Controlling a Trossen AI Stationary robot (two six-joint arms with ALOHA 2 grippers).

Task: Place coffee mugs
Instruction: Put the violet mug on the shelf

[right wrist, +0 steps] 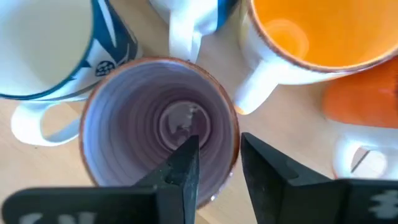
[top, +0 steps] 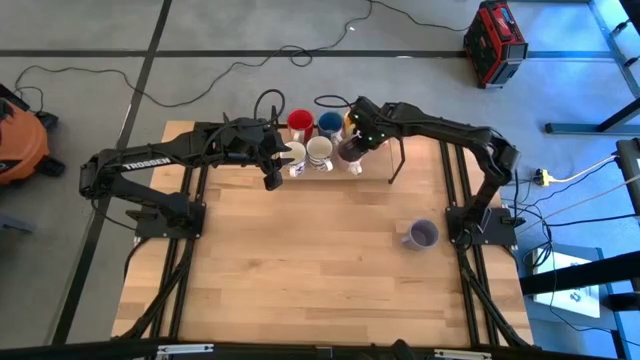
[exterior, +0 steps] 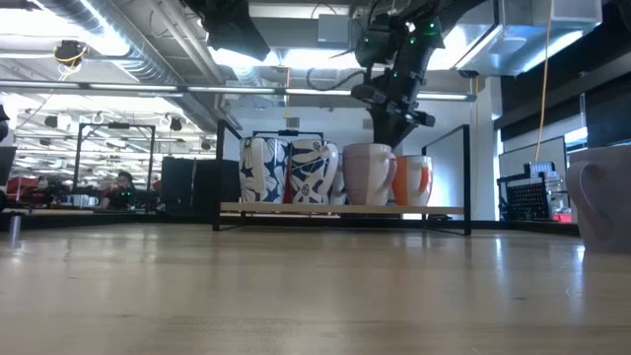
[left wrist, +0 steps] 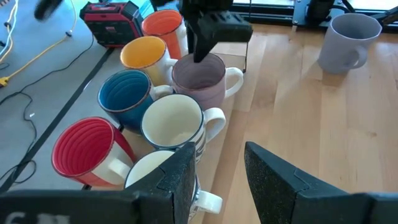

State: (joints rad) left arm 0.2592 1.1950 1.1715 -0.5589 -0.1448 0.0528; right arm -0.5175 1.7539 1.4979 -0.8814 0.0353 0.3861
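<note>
With my right fingers (right wrist: pixel 214 171) parted astride the purple mug's (right wrist: pixel 160 124) rim, I should lift straight up, clear of the orange mug (right wrist: pixel 323 43) beside them.

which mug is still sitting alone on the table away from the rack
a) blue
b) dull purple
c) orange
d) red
b: a dull purple mug stands by itself on the bare table near the right arm's base, while the red mug, blue mug and orange mug stand grouped on the rack.

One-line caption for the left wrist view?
Right hand over the purple mug among clustered mugs; another purple mug stands apart.
</note>
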